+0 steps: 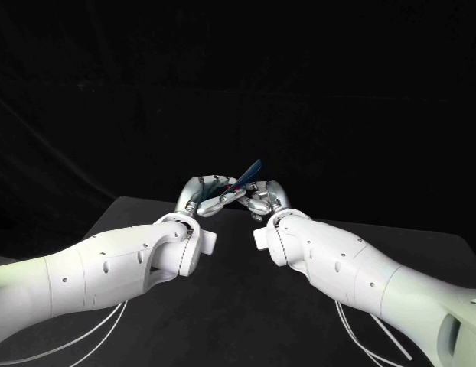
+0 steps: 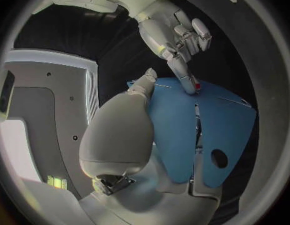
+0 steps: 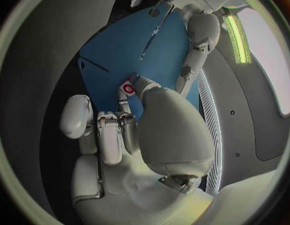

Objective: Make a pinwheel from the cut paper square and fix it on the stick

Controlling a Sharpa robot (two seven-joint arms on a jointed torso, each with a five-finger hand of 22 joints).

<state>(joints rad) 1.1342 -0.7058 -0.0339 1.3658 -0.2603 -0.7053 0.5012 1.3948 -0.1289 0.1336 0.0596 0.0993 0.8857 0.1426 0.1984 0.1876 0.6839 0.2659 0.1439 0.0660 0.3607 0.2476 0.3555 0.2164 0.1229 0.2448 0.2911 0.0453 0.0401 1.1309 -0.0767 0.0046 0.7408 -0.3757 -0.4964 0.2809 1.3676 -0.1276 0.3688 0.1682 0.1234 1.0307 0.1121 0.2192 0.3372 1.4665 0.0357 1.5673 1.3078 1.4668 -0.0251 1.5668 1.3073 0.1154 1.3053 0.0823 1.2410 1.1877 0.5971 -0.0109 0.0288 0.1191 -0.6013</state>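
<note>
Blue paper square [image 2: 226, 130]: held up above the table [image 1: 238, 321] between the two hands. From the head camera it is nearly edge-on, tilting up toward the robot's right.

Left hand [image 1: 207, 191]: part open around the sheet, thumb across one face.

Right hand [image 1: 262, 195]: meets that same face, fingertips pinching a small red-and-white piece [image 3: 128, 88] that touches the paper beside a cut, well apart from a punched corner hole [image 2: 219, 158].

I judge the right hand nearer for the next move.
</note>
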